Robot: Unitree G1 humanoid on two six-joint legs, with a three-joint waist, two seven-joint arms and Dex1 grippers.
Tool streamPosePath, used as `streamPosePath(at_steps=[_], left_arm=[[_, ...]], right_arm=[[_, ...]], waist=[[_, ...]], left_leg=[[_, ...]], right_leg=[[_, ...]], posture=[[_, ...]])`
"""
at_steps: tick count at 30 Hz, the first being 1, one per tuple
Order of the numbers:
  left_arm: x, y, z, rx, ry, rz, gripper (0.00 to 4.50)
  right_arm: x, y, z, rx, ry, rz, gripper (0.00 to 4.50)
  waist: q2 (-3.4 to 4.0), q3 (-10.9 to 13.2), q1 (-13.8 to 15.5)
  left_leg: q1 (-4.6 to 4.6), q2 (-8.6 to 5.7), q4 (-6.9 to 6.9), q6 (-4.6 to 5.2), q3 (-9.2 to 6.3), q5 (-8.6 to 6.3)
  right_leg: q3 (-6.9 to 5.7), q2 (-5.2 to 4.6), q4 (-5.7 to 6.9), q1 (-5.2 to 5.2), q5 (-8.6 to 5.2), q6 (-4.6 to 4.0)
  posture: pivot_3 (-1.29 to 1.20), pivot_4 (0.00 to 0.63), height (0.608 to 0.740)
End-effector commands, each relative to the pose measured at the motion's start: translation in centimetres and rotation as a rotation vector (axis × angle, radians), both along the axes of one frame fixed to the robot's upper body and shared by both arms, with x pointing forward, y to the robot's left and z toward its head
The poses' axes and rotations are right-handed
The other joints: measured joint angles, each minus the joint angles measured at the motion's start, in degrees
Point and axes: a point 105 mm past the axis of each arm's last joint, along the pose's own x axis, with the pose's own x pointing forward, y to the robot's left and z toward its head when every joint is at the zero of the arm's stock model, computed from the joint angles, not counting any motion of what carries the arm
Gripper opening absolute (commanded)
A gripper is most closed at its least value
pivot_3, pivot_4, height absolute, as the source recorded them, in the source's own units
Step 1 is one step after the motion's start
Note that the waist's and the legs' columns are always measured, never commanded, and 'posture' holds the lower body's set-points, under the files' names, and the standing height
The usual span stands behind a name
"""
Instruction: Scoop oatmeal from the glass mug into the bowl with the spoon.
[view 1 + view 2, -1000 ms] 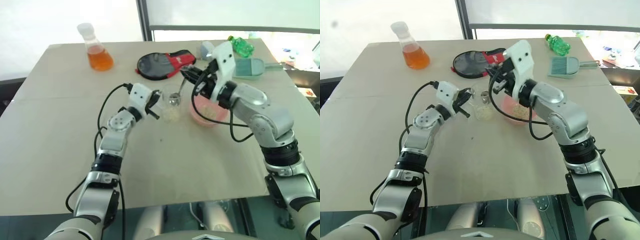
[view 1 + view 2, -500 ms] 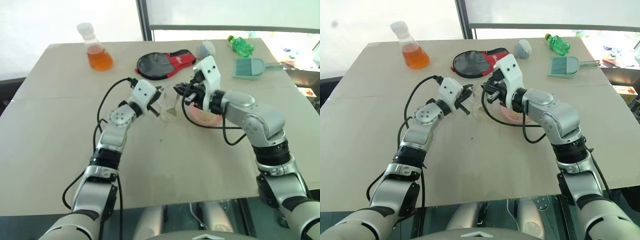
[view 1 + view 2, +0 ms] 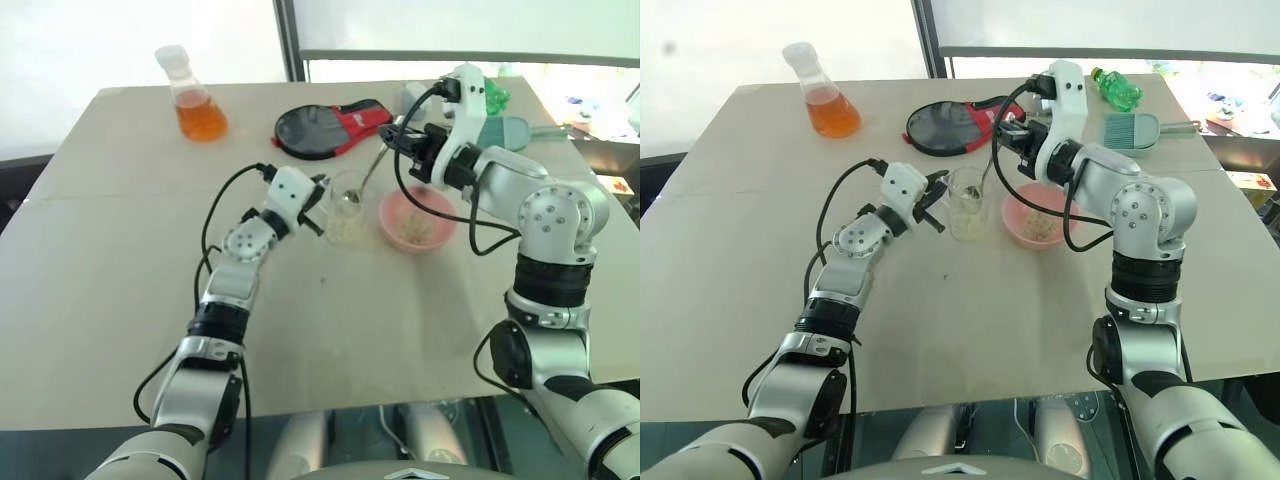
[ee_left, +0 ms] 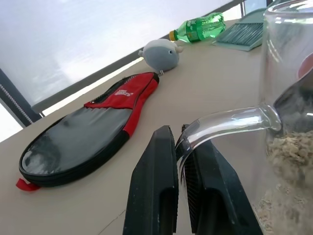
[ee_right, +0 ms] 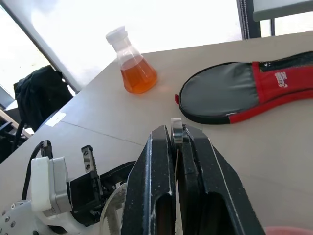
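The glass mug (image 3: 346, 203) stands upright at the table's middle, with oatmeal (image 4: 288, 152) in its lower part. My left gripper (image 4: 177, 143) is shut on the mug's clear handle from the left. Just right of the mug sits the pink bowl (image 3: 417, 219), holding a layer of oat flakes (image 3: 414, 229). My right gripper (image 3: 400, 141) hovers behind and above the bowl, shut on the top of the spoon's handle. The spoon (image 3: 368, 174) slants down and to the left, and its small end is inside the mug's mouth.
Along the far side of the table are an orange-liquid flask (image 3: 198, 110) at the left, a black and red pouch (image 3: 325, 128) behind the mug, a grey toy (image 4: 161, 52), a green bottle (image 3: 1114, 88) and a pale green scoop (image 3: 1130, 131) at the right.
My right gripper dipped low beside the mug, then rose and swung back to the right with the spoon, its wrist rolling. The left gripper kept its hold on the mug's handle.
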Motion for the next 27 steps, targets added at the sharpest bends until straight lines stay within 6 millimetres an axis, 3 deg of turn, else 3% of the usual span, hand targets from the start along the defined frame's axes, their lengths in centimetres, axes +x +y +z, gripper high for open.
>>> streamPosePath(at_steps=[1, 14, 27], left_arm=[[-0.1, -0.3, -0.2, -0.019, -0.005, -0.013, 0.09], [0.0, -1.1, -1.0, -0.042, 0.014, -0.041, 0.09], [0.3, -1.5, -1.7, -0.083, 0.029, -0.032, 0.09]], right_arm=[[-0.7, -0.2, 1.7, 0.052, -0.023, 0.005, 0.00], [-1.0, -2.4, 2.0, 0.236, 0.114, -0.029, 0.00], [-0.6, -5.1, 1.1, 0.383, 0.232, -0.117, 0.00]], waist=[[0.00, 0.00, 0.01], [0.00, 0.00, 0.02], [0.03, -0.02, 0.00]], left_leg=[[0.00, 0.00, 0.00, 0.00, 0.00, 0.00], [0.02, -0.01, 0.02, 0.01, 0.00, 0.00], [0.05, -0.04, 0.04, 0.15, 0.03, -0.07]], right_leg=[[0.00, 0.00, 0.01, 0.00, 0.00, 0.00], [0.01, -0.01, 0.12, 0.00, 0.00, 0.00], [0.03, -0.02, 0.26, 0.00, 0.00, 0.00]], posture=[[0.00, 0.150, 0.740], [0.00, 0.150, 0.740], [0.00, 0.150, 0.740]])
